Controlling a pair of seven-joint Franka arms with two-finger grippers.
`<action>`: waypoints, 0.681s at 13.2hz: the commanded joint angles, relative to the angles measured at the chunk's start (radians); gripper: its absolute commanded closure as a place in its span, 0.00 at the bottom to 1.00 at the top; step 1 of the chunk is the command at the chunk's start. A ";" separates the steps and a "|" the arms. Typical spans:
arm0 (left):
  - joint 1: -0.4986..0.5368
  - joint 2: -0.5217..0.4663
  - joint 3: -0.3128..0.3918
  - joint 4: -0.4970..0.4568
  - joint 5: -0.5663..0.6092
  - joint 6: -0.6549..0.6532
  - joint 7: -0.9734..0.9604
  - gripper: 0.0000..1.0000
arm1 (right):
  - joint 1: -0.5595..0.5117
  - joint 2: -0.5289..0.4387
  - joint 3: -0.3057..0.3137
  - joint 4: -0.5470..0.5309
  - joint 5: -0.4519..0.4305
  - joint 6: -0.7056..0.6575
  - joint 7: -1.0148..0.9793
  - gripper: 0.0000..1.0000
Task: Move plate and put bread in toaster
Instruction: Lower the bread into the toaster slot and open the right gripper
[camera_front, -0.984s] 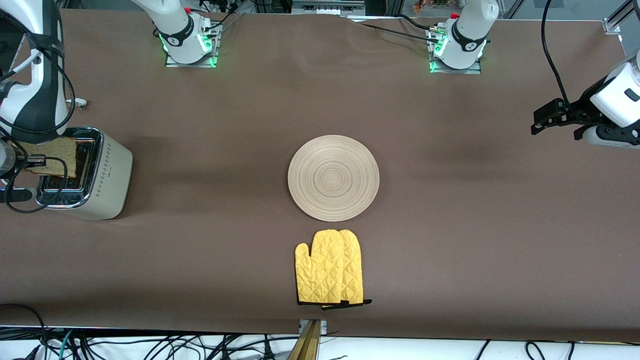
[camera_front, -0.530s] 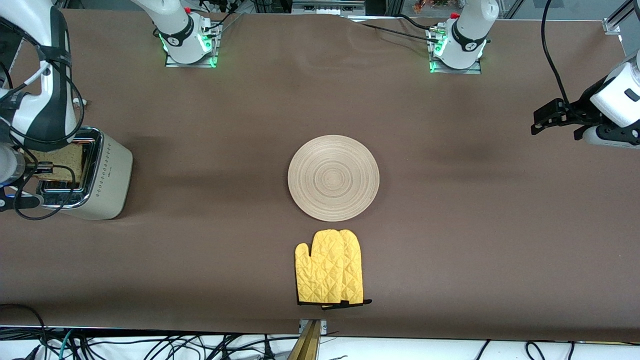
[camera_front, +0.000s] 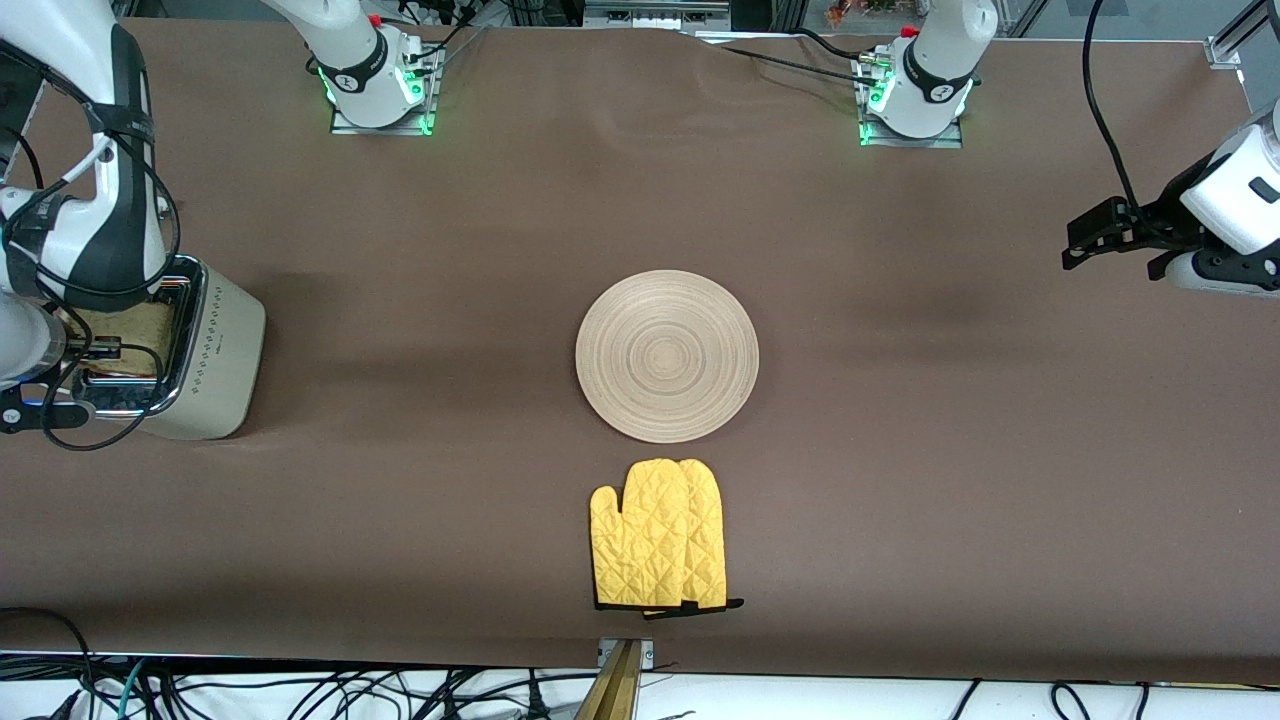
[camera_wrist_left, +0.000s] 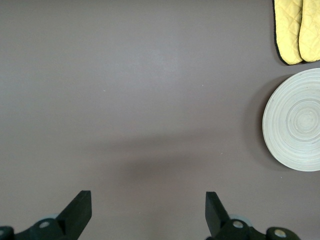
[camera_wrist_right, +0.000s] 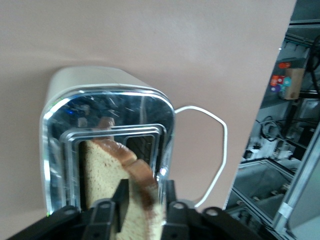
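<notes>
Step in hand: bread into toaster, plate part looks done. Plate (camera_front: 667, 355) sits mid-table, just farther from front cam than the yellow oven mitt (camera_front: 660, 535). Toaster (camera_front: 215, 340) stands at R arm's end of table. Bread (camera_wrist_right: 105, 185) leans at a slant in a slot, much of it still sticking out. Right gripper (camera_wrist_right: 146, 192) is over the toaster, jaws part-open astride the crust, prob. no firm hold. Left gripper (camera_wrist_left: 148, 210) waits over bare table at L arm's end, jaws wide, holding nothing. Next: lift R gripper straight up w/o snagging the crust; slice may need a nudge down.
</notes>
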 joint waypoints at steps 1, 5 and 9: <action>0.000 0.010 -0.002 0.026 0.020 -0.008 -0.003 0.00 | 0.017 -0.094 0.071 -0.003 0.037 -0.010 0.035 0.00; 0.003 0.010 -0.001 0.026 0.020 -0.008 -0.001 0.00 | 0.014 -0.293 0.190 -0.056 0.081 -0.031 0.047 0.00; 0.004 0.010 0.002 0.026 0.019 -0.008 0.000 0.00 | 0.006 -0.442 0.194 -0.078 0.371 -0.258 -0.028 0.00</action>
